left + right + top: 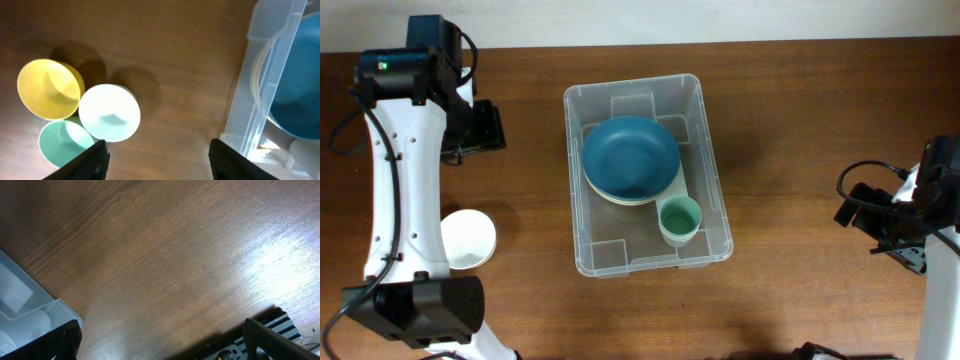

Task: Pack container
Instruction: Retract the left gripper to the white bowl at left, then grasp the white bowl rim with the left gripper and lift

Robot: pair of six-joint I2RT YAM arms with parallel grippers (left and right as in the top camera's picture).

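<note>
The clear container (710, 160) stands mid-table. Inside it a blue bowl (630, 155) rests on a cream plate (620, 197), and a green cup (680, 220) stands at the near right corner. My left gripper (480, 128) is left of the container's far end, open and empty. In the left wrist view (157, 160) its fingers hover over bare wood, with a yellow cup (49, 89), a white cup (110, 112) and a green cup (60, 145) to their left and the container wall (265, 95) to their right. My right gripper (160, 342) is open and empty at the right table edge (895, 228).
A white cup (470, 238) sits on the table beside the left arm's white link (405, 190). The right wrist view shows bare wood, one container corner (30, 307) at lower left and a black-and-white striped strip (280, 322) at lower right.
</note>
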